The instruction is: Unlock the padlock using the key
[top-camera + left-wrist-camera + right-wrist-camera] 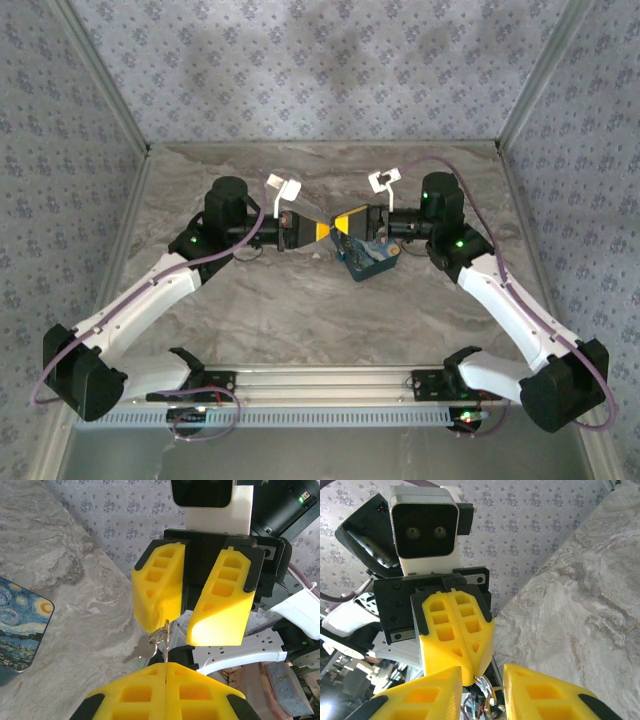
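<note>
One small key is hanging over the tabletop, clamped in the left tool. The right tool is standing apart around it. We're judging it light, stiff and slippery, so we're advising a grip on the flat bow.

A grey marble-patterned table; walls papered in a pale blue-grey floral print close three sides; silvery metal posts run up both back corners; light soft and even.

Left pincer in matt yellow plastic, key of shiny metal — tabletop smooth, marble-look.
</note>
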Robot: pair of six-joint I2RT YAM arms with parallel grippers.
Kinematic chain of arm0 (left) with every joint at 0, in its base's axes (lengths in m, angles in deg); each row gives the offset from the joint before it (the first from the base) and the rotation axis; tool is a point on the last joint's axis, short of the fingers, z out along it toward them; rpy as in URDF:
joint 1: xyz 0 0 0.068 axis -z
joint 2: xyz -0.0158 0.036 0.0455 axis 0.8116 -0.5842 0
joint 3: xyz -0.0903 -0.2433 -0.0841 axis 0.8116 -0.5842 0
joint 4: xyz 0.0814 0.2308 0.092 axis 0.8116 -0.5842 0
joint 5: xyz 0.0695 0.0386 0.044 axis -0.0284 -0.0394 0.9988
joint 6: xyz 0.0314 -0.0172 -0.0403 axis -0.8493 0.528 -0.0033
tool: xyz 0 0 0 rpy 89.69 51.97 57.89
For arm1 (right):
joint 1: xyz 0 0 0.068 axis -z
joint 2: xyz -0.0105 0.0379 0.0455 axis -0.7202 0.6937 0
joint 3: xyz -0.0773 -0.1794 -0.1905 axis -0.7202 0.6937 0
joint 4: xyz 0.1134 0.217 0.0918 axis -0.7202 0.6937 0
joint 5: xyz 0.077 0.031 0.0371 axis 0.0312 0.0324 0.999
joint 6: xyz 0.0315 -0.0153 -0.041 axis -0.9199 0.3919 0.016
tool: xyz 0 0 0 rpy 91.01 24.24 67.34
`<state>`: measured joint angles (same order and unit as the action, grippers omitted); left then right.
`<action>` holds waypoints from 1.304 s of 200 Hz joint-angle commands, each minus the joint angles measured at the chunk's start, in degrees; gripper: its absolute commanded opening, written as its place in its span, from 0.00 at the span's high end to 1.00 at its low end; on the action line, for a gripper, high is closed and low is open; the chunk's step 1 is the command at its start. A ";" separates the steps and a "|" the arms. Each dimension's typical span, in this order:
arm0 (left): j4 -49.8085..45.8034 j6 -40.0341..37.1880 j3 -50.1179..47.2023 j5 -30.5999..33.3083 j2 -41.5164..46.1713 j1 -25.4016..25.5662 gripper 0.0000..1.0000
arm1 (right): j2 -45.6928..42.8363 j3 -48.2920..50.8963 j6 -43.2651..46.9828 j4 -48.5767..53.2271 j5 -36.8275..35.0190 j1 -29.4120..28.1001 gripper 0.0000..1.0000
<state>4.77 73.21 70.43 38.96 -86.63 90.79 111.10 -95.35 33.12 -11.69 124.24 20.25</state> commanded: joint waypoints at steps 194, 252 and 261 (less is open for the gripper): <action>18.63 10.54 -6.46 7.69 2.52 -1.91 0.50 | -3.10 6.84 -7.75 -19.62 -13.76 -2.23 1.00; 23.83 11.52 -7.10 8.22 1.20 -0.34 0.63 | -2.63 7.40 -7.79 -20.70 -15.03 -4.72 1.00; 23.95 11.46 -6.89 8.16 0.95 -0.24 0.66 | -2.53 7.67 -8.12 -21.07 -15.12 -4.90 1.00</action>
<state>23.81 84.20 63.68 46.81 -85.43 90.22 108.94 -88.64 26.35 -29.59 110.36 15.97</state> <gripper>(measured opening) 0.379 0.064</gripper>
